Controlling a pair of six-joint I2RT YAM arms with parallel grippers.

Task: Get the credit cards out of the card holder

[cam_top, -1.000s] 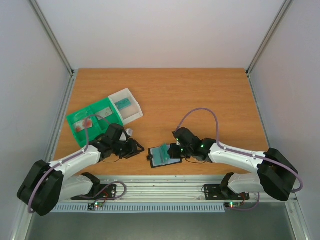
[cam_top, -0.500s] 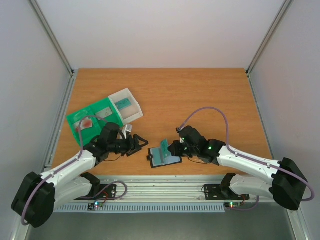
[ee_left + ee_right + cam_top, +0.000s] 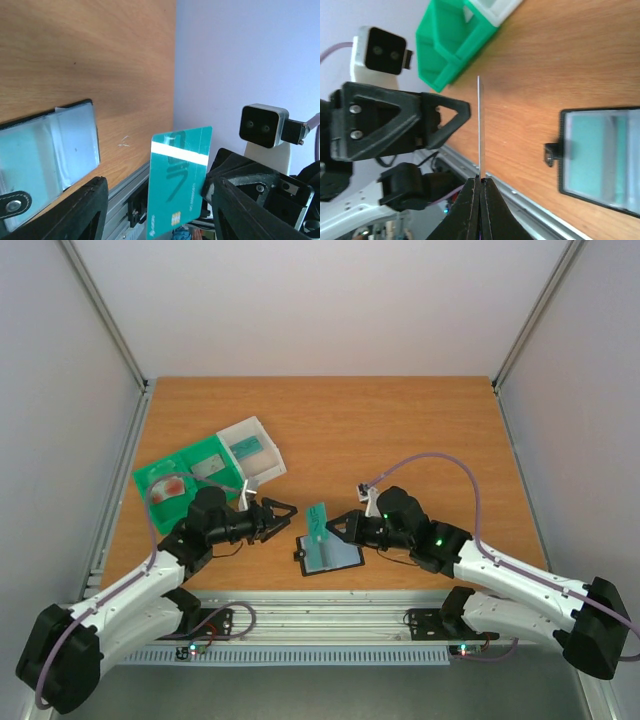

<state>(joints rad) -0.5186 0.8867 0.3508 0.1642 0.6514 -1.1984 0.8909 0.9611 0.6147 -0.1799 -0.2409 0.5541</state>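
Since a second ago the left tool (image 3: 286,518) has swung toward the centre, jaws apart, and the right tool (image 3: 336,527), clamped on a teal card (image 3: 318,521), has lifted it upright above the holder (image 3: 335,556) at lower centre. For the likely handover, I think the left tool should surround the card's free edge and close before the right one releases.

Bright, even, diffuse light; faint soft shadows. Right wrist view: card holder (image 3: 600,155) blurred, credit card (image 3: 479,125) sharp.
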